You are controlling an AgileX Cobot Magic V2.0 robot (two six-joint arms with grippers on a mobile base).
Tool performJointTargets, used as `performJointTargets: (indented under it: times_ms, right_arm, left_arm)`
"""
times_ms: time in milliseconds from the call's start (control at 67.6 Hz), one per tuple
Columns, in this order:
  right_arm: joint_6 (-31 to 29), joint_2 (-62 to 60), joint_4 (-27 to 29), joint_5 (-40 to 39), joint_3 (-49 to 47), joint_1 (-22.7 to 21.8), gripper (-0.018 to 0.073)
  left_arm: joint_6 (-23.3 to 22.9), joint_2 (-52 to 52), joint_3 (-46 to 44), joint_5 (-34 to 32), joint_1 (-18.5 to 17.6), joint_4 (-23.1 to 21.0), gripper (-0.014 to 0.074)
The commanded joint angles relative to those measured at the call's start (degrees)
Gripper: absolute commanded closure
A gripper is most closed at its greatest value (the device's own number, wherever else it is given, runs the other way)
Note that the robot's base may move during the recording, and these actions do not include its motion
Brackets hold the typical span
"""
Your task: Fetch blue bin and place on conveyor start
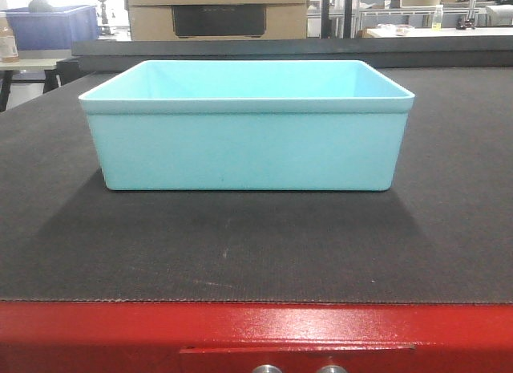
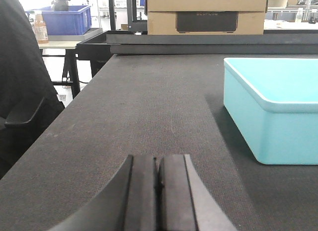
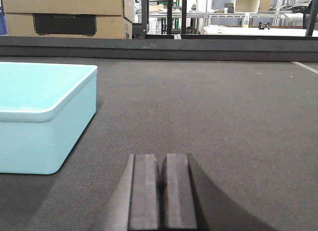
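I see the blue bin (image 1: 244, 128) sitting upright on the conveyor start (image 1: 240, 253), centred just behind its red front edge (image 1: 256, 325). My left gripper (image 2: 158, 191) and right gripper (image 3: 163, 193) flank it, jaws pressed together, holding nothing. I judge placement done; next I only need to retreat without nudging it.

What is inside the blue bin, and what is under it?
The bin looks empty: only bare inner walls show above the rim, though its floor is hidden by the near wall in every view. It sits flat on the belt, behind the red edge.
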Motion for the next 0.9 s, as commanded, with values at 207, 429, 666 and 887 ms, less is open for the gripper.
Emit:
performJointTargets:
  times_ms: [207,429,666,887]
  right_arm:
    - [-0.35,-0.40,0.17,-1.43,0.00,-0.37,0.0721]
    - [-0.35,-0.40,0.17,-1.43,0.00,-0.37,0.0721]
    - [-0.35,-0.40,0.17,-1.43,0.00,-0.37,0.0721]
    - [-0.35,-0.40,0.17,-1.43,0.00,-0.37,0.0721]
  left_arm:
    - [0.12,-0.33,-0.07,-1.24,-0.36,0.03,0.0707]
    - [0.12,-0.33,-0.07,-1.24,-0.36,0.03,0.0707]
    - [0.12,-0.33,-0.07,-1.24,-0.36,0.03,0.0707]
    - [0.12,-0.33,-0.07,-1.24,-0.36,0.03,0.0707]
